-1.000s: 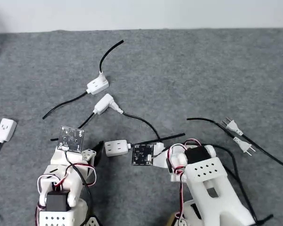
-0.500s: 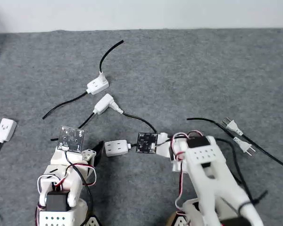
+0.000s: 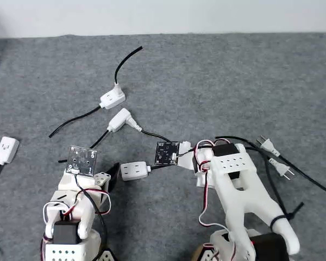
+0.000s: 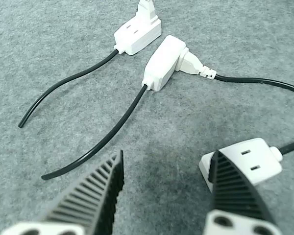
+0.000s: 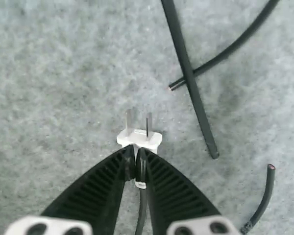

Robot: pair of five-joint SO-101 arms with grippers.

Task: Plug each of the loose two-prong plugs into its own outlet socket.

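The grey-felted table (image 3: 217,76) carries four white sockets on black cords: a far socket (image 3: 112,98), a middle socket (image 3: 118,120) just beside it, a near socket (image 3: 134,171) between the arms, and an edge socket (image 3: 6,149) at far left. At the right, a plug (image 3: 268,145) lies near a second plug (image 3: 281,170).

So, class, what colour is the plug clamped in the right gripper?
The plug is white, with grey metal prongs; the right wrist view shows it best.

socket (image 4: 245,159): partly behind left end effector (image 4: 167,156) | cable (image 3: 315,186): cut by edge
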